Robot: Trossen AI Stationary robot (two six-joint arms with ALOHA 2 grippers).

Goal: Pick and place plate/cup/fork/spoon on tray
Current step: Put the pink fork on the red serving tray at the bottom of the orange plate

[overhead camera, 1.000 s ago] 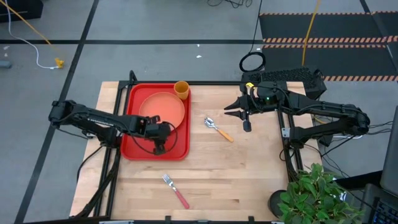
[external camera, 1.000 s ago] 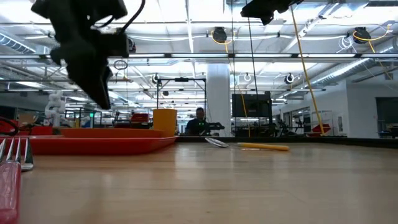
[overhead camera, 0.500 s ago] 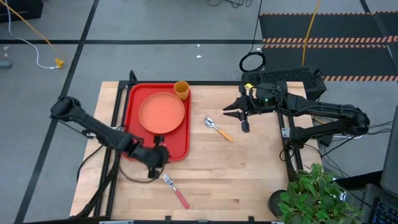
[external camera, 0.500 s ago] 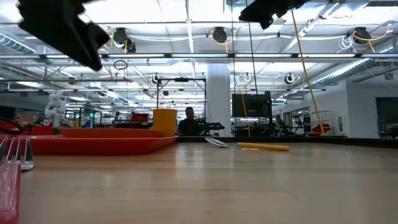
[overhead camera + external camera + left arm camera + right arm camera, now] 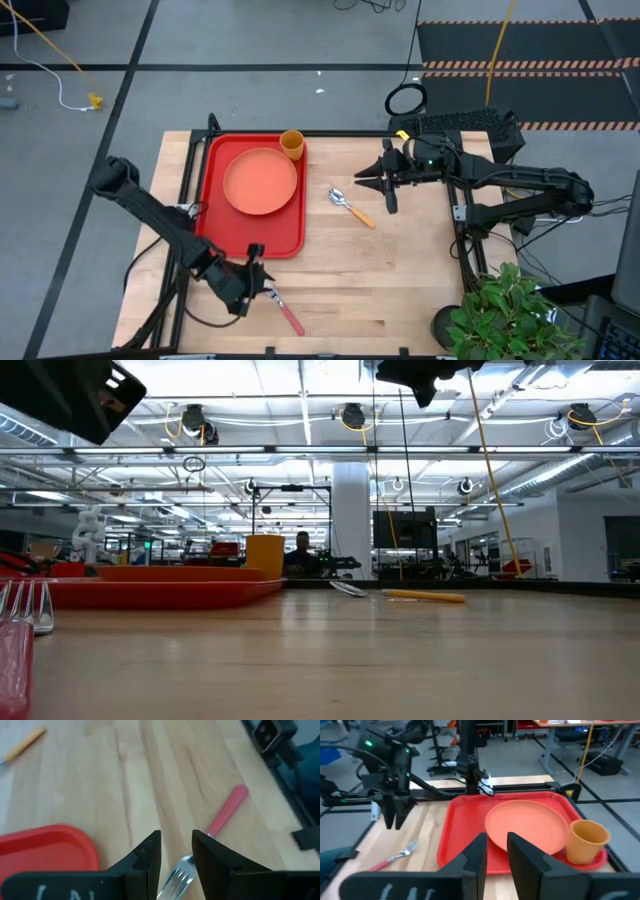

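Note:
The red tray (image 5: 215,225) holds the salmon plate (image 5: 260,180), lying flat, and the yellow-orange cup (image 5: 291,143), upright in its far right corner. The fork (image 5: 283,306), pink handle and silver tines, lies flat on the wood near the table's near edge. My left gripper (image 5: 256,282) hovers open above the fork's tines (image 5: 176,879), its fingers (image 5: 150,854) apart and touching nothing. The spoon (image 5: 350,207), with an orange handle, lies flat right of the tray. My right gripper (image 5: 378,185) hangs nearly closed and empty above the table, right of the spoon.
Bare wood stretches between the tray and the spoon (image 5: 400,594) and along the near edge right of the fork (image 5: 20,635). A potted plant (image 5: 510,310) stands at the near right corner. Black frame rails (image 5: 185,160) run along the table's left side.
My left gripper has swung from above the tray's near part toward the table's near edge, off the tray, and now hangs over the fork's tines; it has turned as it went. Plate, cup, fork and spoon have stayed where they were.

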